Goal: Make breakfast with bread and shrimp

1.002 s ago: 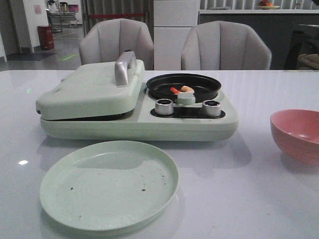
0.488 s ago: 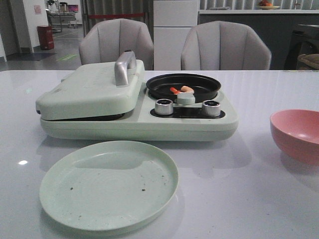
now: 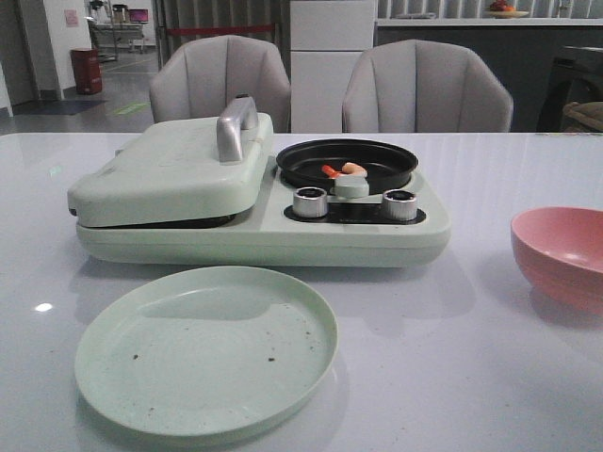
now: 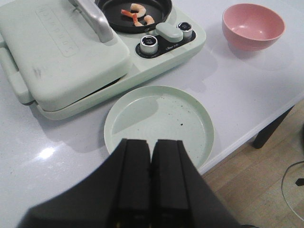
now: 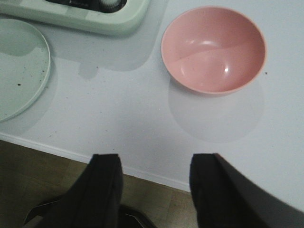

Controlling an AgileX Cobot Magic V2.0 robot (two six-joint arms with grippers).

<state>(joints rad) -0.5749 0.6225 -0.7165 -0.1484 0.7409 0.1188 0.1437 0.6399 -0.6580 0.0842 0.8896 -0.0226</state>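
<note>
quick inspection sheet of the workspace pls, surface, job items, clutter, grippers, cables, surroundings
surface: white table, glossy; front edge shows in both wrist views.
job's things: shrimp lie in the black pan of the green appliance; its lid is shut, no bread seen.
clutter: empty green plate with dark specks, in front of the appliance; empty pink bowl to the right.
grippers: left gripper shut, empty; right gripper open, empty; both back over the table's edge.
cables: a dark cable on the floor.
surroundings: two grey chairs behind the table.
</note>
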